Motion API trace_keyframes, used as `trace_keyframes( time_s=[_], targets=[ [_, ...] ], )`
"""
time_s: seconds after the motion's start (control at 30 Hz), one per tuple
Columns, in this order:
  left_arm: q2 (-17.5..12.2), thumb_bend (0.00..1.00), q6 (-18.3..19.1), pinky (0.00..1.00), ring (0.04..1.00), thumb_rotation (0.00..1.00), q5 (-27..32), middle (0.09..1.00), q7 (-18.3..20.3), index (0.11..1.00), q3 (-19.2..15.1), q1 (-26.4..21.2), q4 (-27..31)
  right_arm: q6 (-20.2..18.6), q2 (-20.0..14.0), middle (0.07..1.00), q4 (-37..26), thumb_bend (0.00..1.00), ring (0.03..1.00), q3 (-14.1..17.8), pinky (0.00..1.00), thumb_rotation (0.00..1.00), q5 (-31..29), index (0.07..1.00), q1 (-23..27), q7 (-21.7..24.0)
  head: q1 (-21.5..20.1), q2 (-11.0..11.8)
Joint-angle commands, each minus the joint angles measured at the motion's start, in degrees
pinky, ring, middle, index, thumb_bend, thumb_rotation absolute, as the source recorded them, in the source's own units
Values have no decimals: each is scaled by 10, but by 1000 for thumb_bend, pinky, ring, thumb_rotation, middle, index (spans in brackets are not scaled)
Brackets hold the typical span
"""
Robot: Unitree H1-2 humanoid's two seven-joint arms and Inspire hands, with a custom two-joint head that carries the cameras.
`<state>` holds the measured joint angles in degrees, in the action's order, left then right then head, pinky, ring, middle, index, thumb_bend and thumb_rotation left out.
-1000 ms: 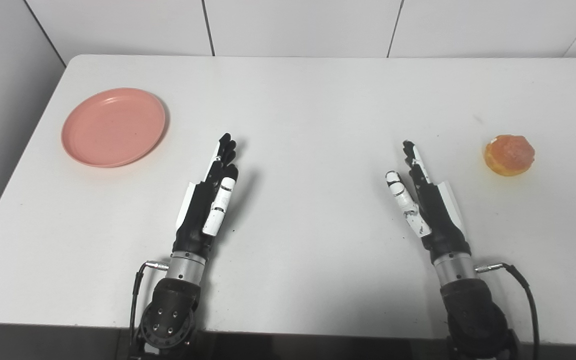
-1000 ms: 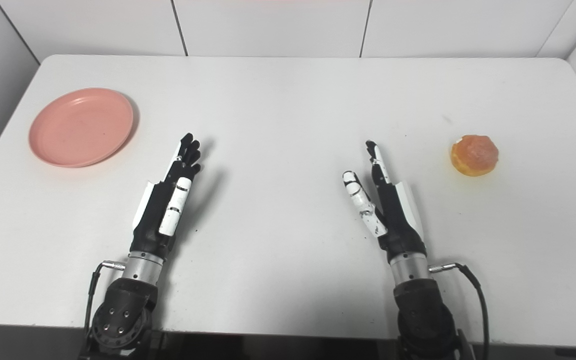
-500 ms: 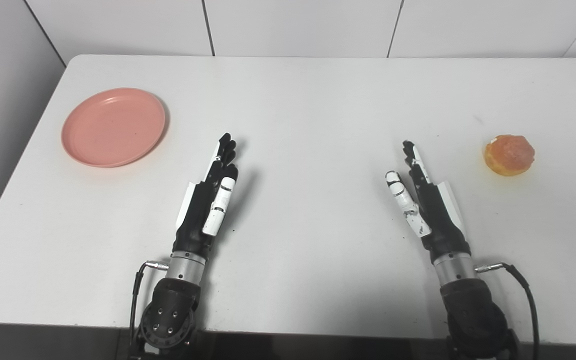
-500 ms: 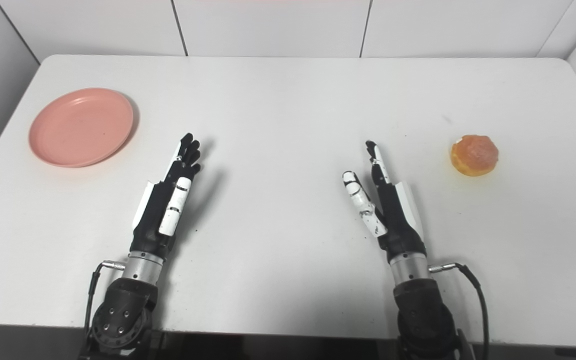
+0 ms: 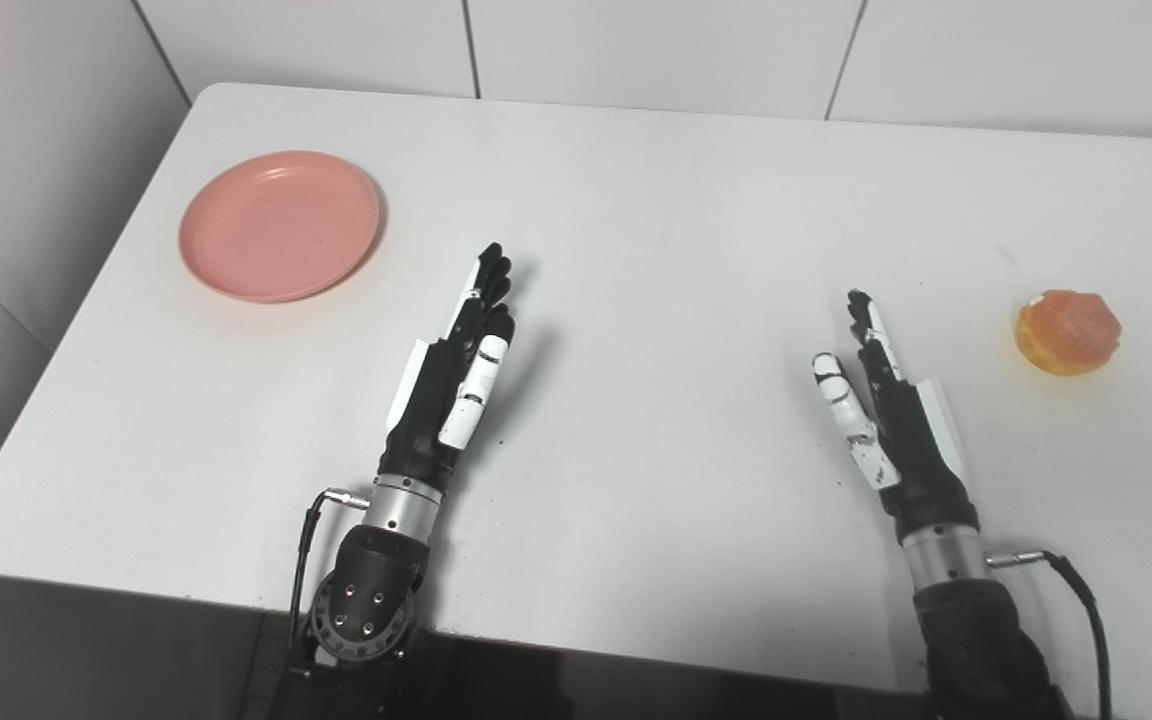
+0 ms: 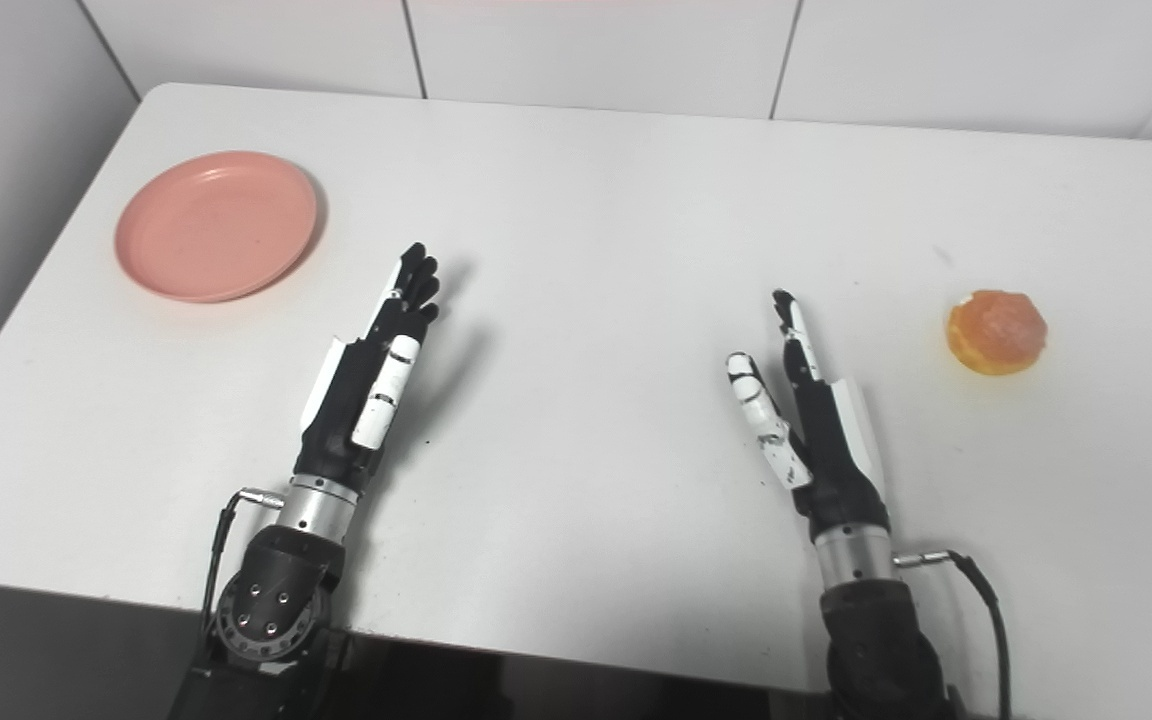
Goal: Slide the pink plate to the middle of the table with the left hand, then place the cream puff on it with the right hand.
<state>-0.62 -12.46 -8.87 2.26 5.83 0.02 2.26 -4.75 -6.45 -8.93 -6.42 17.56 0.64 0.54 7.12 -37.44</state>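
- Black and white plastic covers both hands; the left hand (image 5: 451, 375) lies stretched out over the white table (image 5: 656, 230) with its fingers straight and nothing in it, so it reads as open; it points up and a little to the right, away from the plate's corner.
- The right hand (image 5: 886, 400) is likewise empty, its fingers extended and its thumb splayed off to the inner side; it sits on the right half of the table, short of the pastry.
- Outward to the left: the pink plate (image 5: 280, 226) rests bare at the far left corner, well apart from the left hand's fingertips; nothing touches it.
- Outward to the right: the cream puff (image 5: 1067, 331) (orange-brown, glazed-looking) sits alone near the right edge, apart from the right hand.
- Progress, as I judge it: nothing is done yet; the plate is not at the middle, which lies bare between the two hands; left to do are the reach to the plate, the slide to centre, then the pick and the set-down of the puff.
- Between views: the right eye view shows the table's far right corner and bare table beyond the puff (image 6: 997, 331); the left eye view crops that side closer but shows more of the wall and floor past the left edge.
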Motion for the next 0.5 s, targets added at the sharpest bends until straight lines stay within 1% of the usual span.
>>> trace_keyframes(
  time_s=[0.0, 0.03, 0.07, 0.1, 0.17, 0.2, 0.23, 0.27, 0.3, 0.37, 0.47],
  targets=[
    [30, 456, -28, 957, 980, 1000, -6, 991, -15, 978, 21, 18, -93, 39, -9, 1000, 15, 191, 999, 7, 985, 1000, -16, 1000, -5, -1, 25, 15],
    [33, 455, -32, 956, 979, 1000, -11, 990, -18, 978, 23, 16, -101, 54, -13, 1000, 23, 193, 998, 8, 985, 1000, -22, 1000, -4, 0, 42, 26],
    [36, 461, -33, 954, 978, 1000, -14, 990, -20, 979, 24, 15, -105, 64, -16, 1000, 30, 194, 999, 9, 991, 1000, -26, 1000, -4, 0, 42, 26],
    [39, 461, -37, 953, 977, 1000, -17, 991, -22, 980, 24, 12, -113, 74, -19, 1000, 37, 195, 1000, 10, 993, 1000, -27, 1000, -3, 0, 57, 38],
    [44, 447, -47, 951, 977, 1000, -23, 991, -26, 983, 25, 7, -129, 89, -23, 1000, 50, 180, 998, 12, 992, 1000, -32, 1000, -2, -1, 69, 49],
    [46, 438, -50, 950, 976, 1000, -27, 989, -28, 983, 26, 5, -136, 97, -25, 1000, 56, 176, 996, 13, 991, 1000, -35, 1000, -1, -2, 81, 59],
    [47, 434, -51, 948, 975, 1000, -30, 988, -30, 983, 26, 3, -140, 102, -26, 1000, 61, 174, 994, 14, 990, 1000, -37, 1000, 0, -3, 81, 59],
    [50, 430, -50, 947, 975, 1000, -33, 987, -32, 982, 27, 3, -144, 114, -27, 1000, 67, 168, 994, 14, 991, 1000, -41, 1000, 0, -3, 89, 67],
    [51, 424, -50, 946, 974, 1000, -35, 985, -33, 981, 27, 3, -145, 122, -28, 1000, 72, 157, 993, 14, 992, 1000, -45, 1000, 1, -3, 89, 67],
    [54, 418, -48, 945, 973, 1000, -40, 983, -37, 980, 28, 1, -150, 123, -29, 1000, 72, 146, 995, 15, 996, 1000, -49, 1000, 1, -2, 98, 74],
    [55, 425, -51, 944, 973, 1000, -50, 981, -42, 979, 30, -1, -157, 115, -28, 1000, 67, 125, 999, 14, 1000, 1000, -49, 1000, 0, -2, 102, 78]
  ],
)
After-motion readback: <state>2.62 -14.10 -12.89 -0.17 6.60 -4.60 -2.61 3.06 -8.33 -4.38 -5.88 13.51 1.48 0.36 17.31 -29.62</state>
